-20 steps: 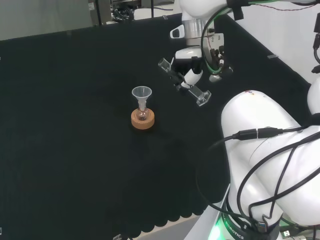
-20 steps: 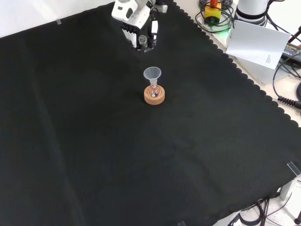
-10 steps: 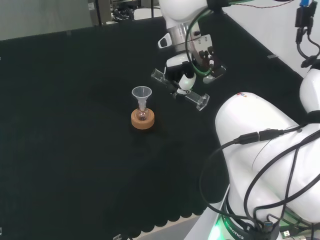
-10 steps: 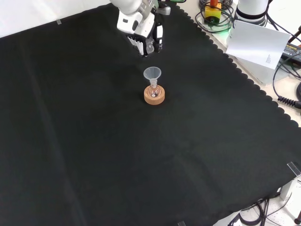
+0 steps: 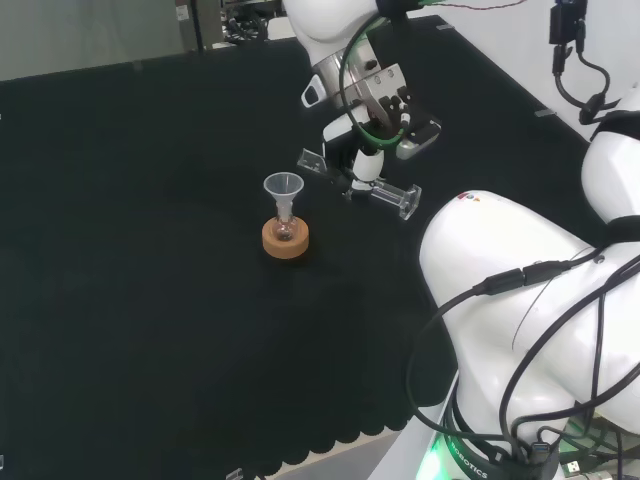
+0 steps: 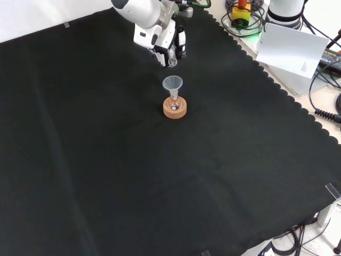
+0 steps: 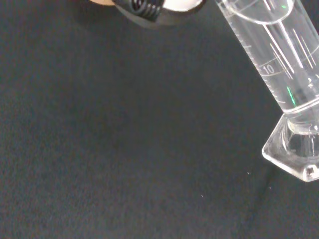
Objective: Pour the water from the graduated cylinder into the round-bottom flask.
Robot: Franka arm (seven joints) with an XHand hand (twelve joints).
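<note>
Graduated cylinder (image 5: 355, 180) tipped near-level, gripped by hand (image 5: 362, 160), mouth seemingly beside funnel (image 5: 283, 187)

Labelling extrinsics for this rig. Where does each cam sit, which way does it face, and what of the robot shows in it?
Head: behind and above the arm's base, looking over the white links at the bench; hand holds the graduated cylinder.
Front: opposite the arm, looking down on the cloth; hand enters from the top.
Wrist: at the wrist, looking past the palm at cylinder and cloth.
Shared by head and front: funnel and cork stand.
</note>
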